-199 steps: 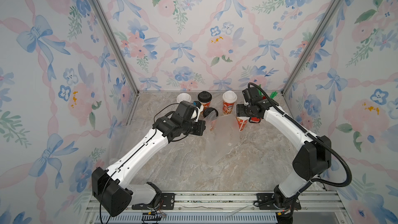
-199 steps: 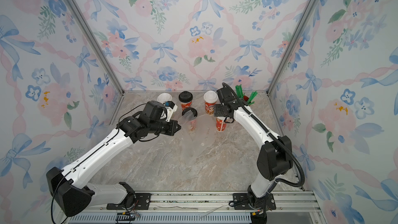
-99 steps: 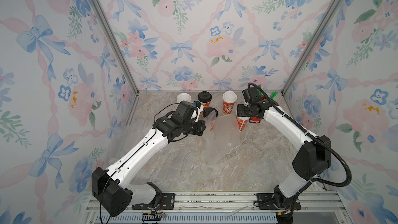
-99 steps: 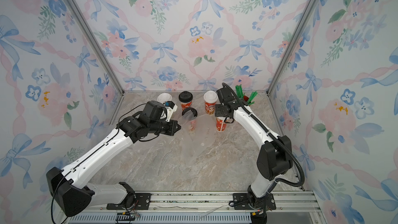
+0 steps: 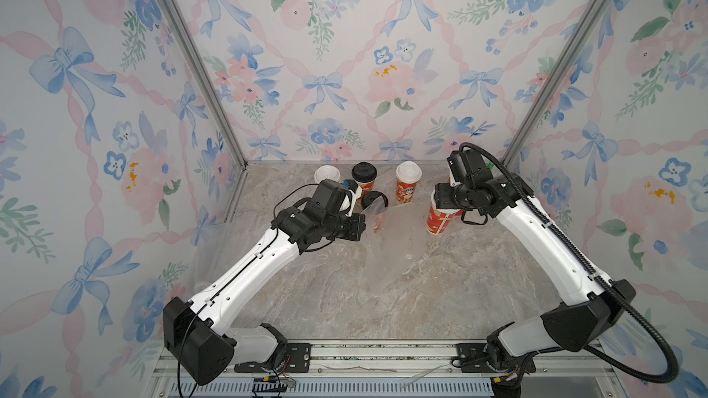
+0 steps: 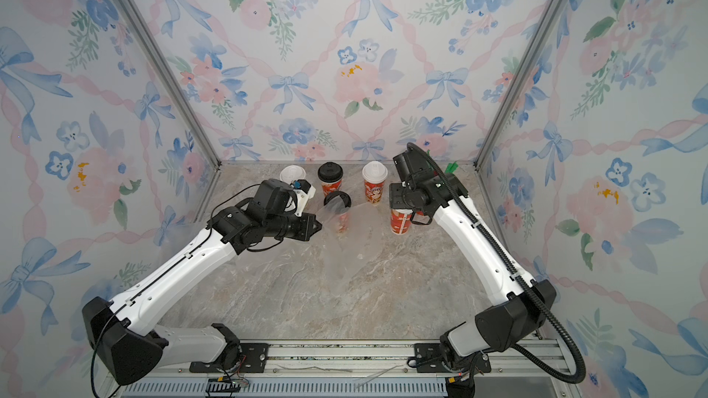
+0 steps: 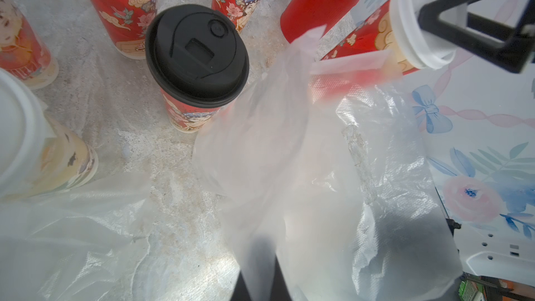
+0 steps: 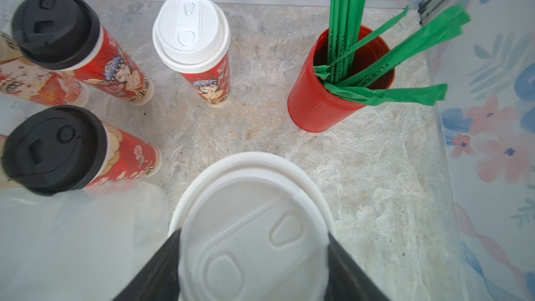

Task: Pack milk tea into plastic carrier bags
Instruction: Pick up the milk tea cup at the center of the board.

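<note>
Right gripper first: its jaws are clamped on the lid of a white-lidded red cup, with a black finger pressed against each side. They stand pretty wide because the lid is fat. In both top views that cup sits over on the right of the table, lid tucked under the gripper and leaning a little. I honestly can't tell if its base is off the surface. The left gripper is pinched fully shut on a clear plastic bag. The film comes straight out of the jaws, stands up crumpled between the two arms, and its lower part spreads over the table. Just beside the bag, on its far side, is a black-lidded cup, upright, with the film hiding part of its lower body in a top view. Behind it there's a row along the back wall: a pale white-lidded cup, a second black-lidded cup and another white-lidded red one. The plain red straw cup full of green straws is in the back right corner, near the right arm. A second bag lies flat on the table by the left arm.
</note>
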`<state>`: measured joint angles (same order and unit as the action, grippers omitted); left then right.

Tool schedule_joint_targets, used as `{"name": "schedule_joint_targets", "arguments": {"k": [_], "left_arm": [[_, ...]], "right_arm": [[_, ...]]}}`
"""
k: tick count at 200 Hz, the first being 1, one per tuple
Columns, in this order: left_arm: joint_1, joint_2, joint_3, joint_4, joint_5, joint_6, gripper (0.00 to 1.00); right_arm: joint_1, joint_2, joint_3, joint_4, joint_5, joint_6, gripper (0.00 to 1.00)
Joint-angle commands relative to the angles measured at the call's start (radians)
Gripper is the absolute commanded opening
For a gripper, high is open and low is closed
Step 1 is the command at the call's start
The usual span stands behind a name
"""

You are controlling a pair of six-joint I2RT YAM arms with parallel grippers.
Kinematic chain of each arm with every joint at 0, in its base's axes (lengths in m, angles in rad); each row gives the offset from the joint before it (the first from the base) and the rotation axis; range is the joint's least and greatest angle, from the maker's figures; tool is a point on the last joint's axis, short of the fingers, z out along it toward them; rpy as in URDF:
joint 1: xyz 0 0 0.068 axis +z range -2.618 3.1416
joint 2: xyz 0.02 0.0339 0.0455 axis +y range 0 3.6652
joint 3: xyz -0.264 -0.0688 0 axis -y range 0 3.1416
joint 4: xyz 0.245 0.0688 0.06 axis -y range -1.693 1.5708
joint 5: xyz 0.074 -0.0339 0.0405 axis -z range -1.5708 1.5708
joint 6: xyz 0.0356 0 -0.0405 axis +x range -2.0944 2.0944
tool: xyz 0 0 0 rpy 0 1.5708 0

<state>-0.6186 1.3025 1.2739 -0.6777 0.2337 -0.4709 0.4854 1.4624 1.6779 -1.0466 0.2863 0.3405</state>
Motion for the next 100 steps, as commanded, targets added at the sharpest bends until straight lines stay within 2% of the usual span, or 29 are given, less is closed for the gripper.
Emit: {"name": "schedule_joint_targets", "arguments": {"k": [1,40,100], "left_arm": [[0.008,-0.013,0.000,0.009,0.012,0.022,0.00],[0.007,-0.018,-0.009,0.024,0.013,0.019,0.00],[0.006,-0.011,-0.015,0.036,0.006,0.019,0.00]], "right_arm": [[0.029,-0.045,0.082,-0.140,0.025,0.041,0.64],[0.095,-0.063,0.235,-0.265,0.062,0.061,0.62],[0.234,0.000,0.530,-0.435,0.113,0.099,0.59]]}}
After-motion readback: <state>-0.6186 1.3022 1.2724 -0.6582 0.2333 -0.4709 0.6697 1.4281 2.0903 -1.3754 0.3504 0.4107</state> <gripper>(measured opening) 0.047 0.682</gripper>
